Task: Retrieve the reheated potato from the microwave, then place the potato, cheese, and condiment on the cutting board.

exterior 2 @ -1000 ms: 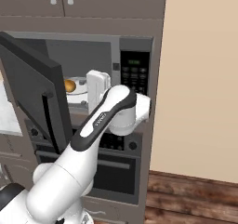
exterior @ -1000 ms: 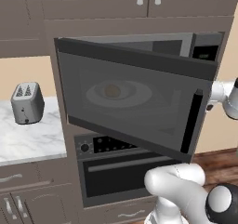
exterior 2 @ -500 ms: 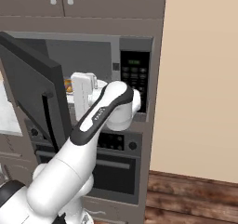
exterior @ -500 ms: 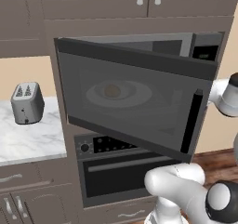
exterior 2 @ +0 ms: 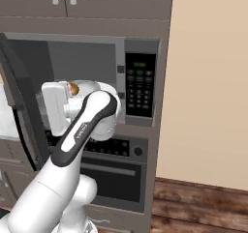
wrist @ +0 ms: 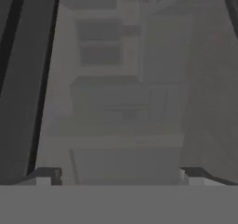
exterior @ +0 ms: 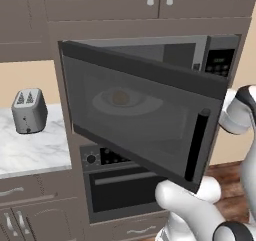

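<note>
The microwave stands with its dark glass door swung partly open to the left. Through the door glass the potato shows as a golden-brown lump on the round turntable plate. From the right side a bit of the potato peeks out just behind my white hand, which is in front of the cavity. My gripper is open with nothing between its fingertips, facing hazy grey glass. The cheese, condiment and cutting board are out of view.
A black keypad panel sits right of the cavity. An oven with a bar handle is below. A silver toaster stands on the marble counter at the left. A beige wall rises at the right.
My hand has moved further left in front of the microwave and now covers most of the potato from the right side. The gripper stayed open.
</note>
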You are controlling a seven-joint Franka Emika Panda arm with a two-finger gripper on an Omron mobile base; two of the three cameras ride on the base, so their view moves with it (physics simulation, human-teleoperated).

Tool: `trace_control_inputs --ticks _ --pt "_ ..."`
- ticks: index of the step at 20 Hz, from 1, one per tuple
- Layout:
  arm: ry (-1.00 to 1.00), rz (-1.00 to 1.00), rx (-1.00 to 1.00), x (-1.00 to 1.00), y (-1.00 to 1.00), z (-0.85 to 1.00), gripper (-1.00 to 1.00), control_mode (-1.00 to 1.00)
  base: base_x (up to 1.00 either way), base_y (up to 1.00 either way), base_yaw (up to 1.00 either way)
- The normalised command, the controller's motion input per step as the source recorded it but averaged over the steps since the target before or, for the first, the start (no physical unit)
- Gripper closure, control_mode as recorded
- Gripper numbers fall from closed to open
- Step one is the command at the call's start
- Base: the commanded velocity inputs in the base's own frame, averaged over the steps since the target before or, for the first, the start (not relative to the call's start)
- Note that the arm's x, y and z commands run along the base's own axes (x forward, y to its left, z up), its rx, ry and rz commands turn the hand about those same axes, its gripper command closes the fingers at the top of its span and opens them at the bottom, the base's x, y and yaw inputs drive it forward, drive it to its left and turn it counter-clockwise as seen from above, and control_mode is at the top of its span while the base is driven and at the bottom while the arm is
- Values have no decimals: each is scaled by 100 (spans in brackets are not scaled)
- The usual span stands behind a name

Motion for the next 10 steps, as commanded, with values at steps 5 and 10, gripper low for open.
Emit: trace_control_inputs --ticks 5,10 --pt "0 19 6 -54 85 1 -100 -100 0 0 0" --pt "2 19 5 -63 98 0 -100 -100 0 0 0"
